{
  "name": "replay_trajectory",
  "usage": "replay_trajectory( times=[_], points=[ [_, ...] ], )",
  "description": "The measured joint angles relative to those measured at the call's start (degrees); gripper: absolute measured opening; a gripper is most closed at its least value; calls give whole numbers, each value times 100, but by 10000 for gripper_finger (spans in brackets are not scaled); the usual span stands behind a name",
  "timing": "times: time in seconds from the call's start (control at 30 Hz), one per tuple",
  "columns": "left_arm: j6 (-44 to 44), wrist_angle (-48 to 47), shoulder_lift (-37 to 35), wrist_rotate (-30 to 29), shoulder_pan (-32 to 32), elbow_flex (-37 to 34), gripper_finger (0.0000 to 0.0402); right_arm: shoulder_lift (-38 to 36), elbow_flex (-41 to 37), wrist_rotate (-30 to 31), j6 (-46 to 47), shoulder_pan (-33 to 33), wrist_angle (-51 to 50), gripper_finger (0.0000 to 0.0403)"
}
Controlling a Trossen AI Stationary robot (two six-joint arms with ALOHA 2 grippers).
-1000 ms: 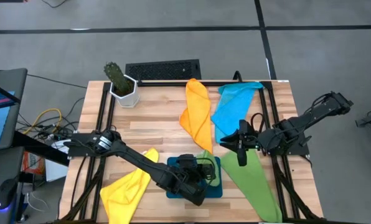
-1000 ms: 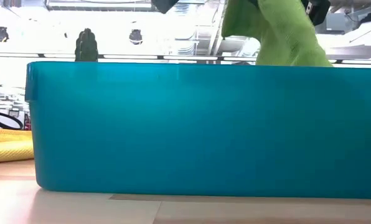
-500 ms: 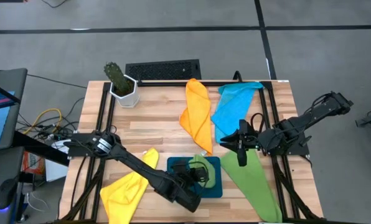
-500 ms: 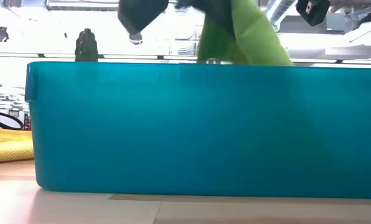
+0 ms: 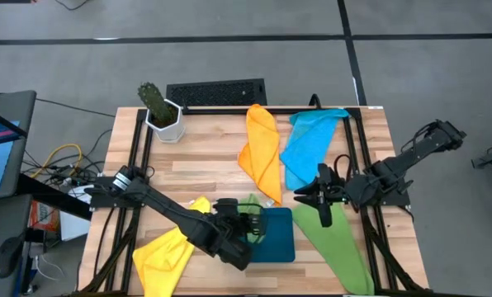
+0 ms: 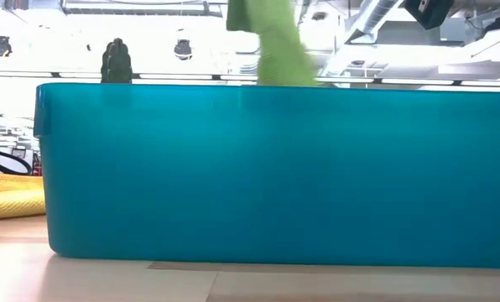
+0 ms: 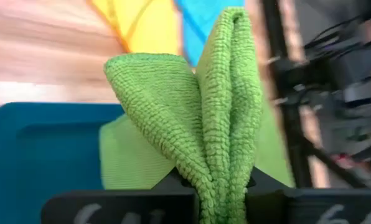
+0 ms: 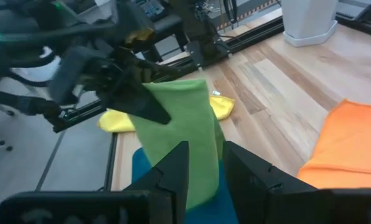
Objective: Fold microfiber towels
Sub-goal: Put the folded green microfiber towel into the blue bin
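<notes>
One green towel (image 7: 216,124) hangs pinched in the left hand (image 5: 244,227), clamped tight, lifted off the teal tray (image 5: 275,239) toward nine o'clock, likely for folding. Right hand (image 5: 320,198) waits half-open and empty at three o'clock.

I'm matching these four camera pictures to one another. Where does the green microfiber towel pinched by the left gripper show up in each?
High view: green microfiber towel at the left gripper, by the teal tray's left edge.
Low view: hanging top centre, above the tray wall.
Left wrist view: centre, bunched between the fingers.
Right wrist view: centre, draped.
Shared landmark: the tray.
</notes>
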Motion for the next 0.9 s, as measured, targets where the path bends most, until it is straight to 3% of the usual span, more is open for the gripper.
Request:
replay_trajectory(
  times=[0.4, 0.6, 0.9],
  points=[
    [-695, -1937, -46, 1162, -340, 118, 0, 0, 0, 6, -33, 82, -26, 122],
    [-1013, -2515, -105, 1078, -407, 164, 0, 0, 0, 10, -82, 82, -28, 122],
    [-488, -2274, 84, 883, -246, 142, 0, 0, 0, 4, 14, 255, -24, 122]
  ],
)
